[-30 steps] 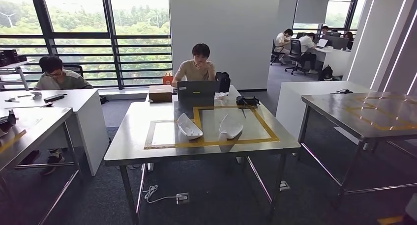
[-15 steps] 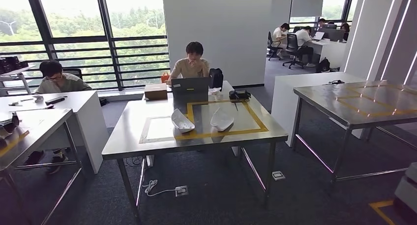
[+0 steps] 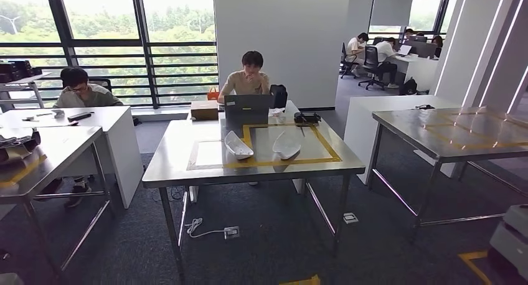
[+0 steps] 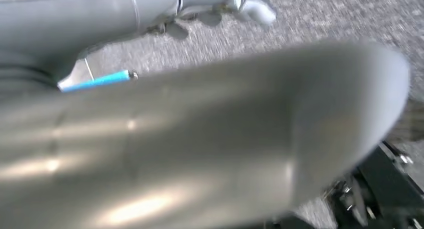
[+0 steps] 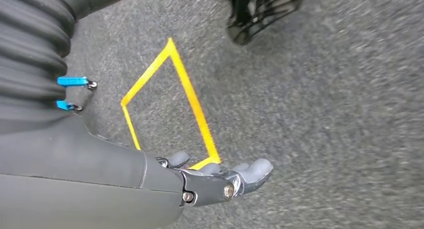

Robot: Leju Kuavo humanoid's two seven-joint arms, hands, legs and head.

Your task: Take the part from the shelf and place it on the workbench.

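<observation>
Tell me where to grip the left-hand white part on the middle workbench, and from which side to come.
Likely best is the raised long rim of the white part, taken from above on the near side. It lies open side up like a shallow tray, slanting away from the table's front edge, so its thin wall gives the fingers something to close on. The laptop and the seated person crowd the far side.

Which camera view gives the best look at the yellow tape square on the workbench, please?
The head view: the whole yellow tape square lies on the workbench, around one white part. Both wrist views face the carpet; the right one shows different floor tape.
</observation>
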